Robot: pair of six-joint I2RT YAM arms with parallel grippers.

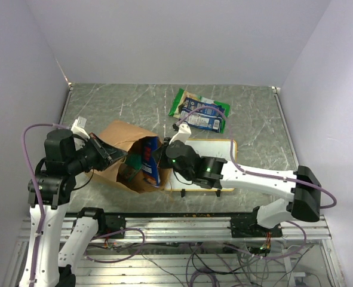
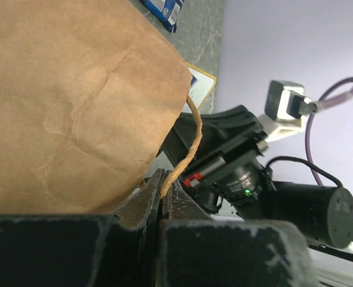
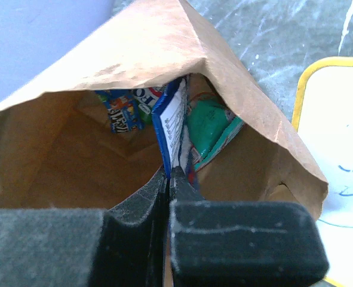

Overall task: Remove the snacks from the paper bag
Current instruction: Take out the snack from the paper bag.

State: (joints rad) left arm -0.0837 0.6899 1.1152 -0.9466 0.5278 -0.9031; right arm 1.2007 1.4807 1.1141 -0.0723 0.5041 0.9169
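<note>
Left wrist view: the left fingers point(image 2: 156, 195) were seen closed on the string handle point(image 2: 192, 139) of the paper bag point(image 2: 74, 101), whose brown side rose just above them. From the right wrist camera, the right fingers point(image 3: 165, 186) were shown pinched on the edge of a blue packet point(image 3: 171, 122) at the bag's open mouth, with more packets point(image 3: 121, 113) lying deeper beyond them. Other snacks point(image 1: 200, 113) were laid on the bench point(image 1: 104, 107) well beyond the right fingers, past the whiteboard point(image 1: 223, 146).

The table point(image 1: 104, 107) has a grey-green marbled top. A brown paper bag point(image 1: 119, 136) lies on it at the left. Just beside it is a yellow-framed whiteboard point(image 1: 224, 148). Near the far edge lie a green packet point(image 1: 181, 101) and dark blue wrappers point(image 1: 203, 118), touching each other.
</note>
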